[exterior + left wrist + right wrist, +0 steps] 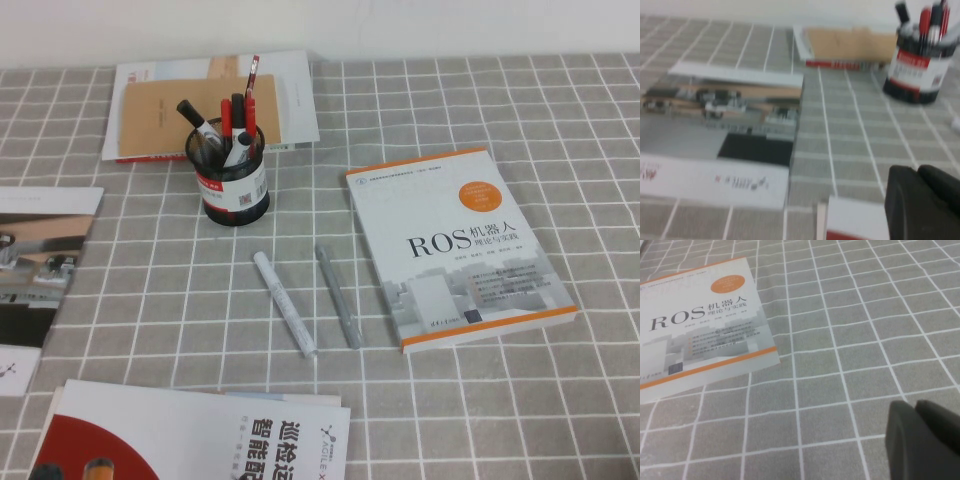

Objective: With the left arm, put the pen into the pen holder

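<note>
The black mesh pen holder [237,190] with a red-and-white label stands at the back left of the table. It holds several pens. Among them the thick marker with a black cap [200,124] leans out to the left. The holder also shows in the left wrist view [919,70], with the marker's black cap [902,10] at its rim. Neither arm shows in the high view. My left gripper [916,171] is shut and empty, low over the front-left booklet. My right gripper [914,405] is shut and empty, over bare cloth to the right of the ROS book.
An all-white marker [284,303] and a slim grey pen [338,296] lie side by side mid-table. The ROS book [455,245] lies at the right. A brown notebook on papers [175,110] sits behind the holder. A magazine [40,265] and a booklet [190,440] lie at the left and front.
</note>
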`<act>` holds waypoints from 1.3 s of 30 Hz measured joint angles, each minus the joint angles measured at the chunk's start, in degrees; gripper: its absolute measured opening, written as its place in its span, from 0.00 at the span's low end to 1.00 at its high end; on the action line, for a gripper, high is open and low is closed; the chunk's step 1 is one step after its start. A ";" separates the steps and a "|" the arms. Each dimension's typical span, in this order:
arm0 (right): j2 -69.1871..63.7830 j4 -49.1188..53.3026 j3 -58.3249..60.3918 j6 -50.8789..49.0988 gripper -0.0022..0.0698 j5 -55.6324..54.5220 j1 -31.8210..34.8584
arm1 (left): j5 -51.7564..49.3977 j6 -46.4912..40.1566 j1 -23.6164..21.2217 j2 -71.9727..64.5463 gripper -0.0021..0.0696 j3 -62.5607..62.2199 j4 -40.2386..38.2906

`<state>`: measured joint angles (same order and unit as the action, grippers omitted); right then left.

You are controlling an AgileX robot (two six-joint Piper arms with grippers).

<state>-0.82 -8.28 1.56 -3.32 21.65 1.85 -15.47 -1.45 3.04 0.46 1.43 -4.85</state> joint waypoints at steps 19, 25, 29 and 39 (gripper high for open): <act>0.00 0.00 0.00 0.00 0.01 0.00 0.00 | -6.55 -0.26 0.00 0.12 0.03 0.00 2.01; 0.00 0.00 0.00 0.00 0.01 0.00 0.00 | -6.55 -0.26 0.00 0.12 0.03 0.00 2.01; 0.00 0.00 0.00 0.00 0.01 0.00 0.00 | -6.55 -0.26 0.00 0.12 0.03 0.00 2.01; 0.00 0.00 0.00 0.00 0.01 0.00 0.00 | -6.55 -0.26 0.00 0.12 0.03 0.00 2.01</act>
<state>-0.82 -8.28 1.56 -3.32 21.65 1.85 -22.02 -1.72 3.04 0.59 1.43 -2.85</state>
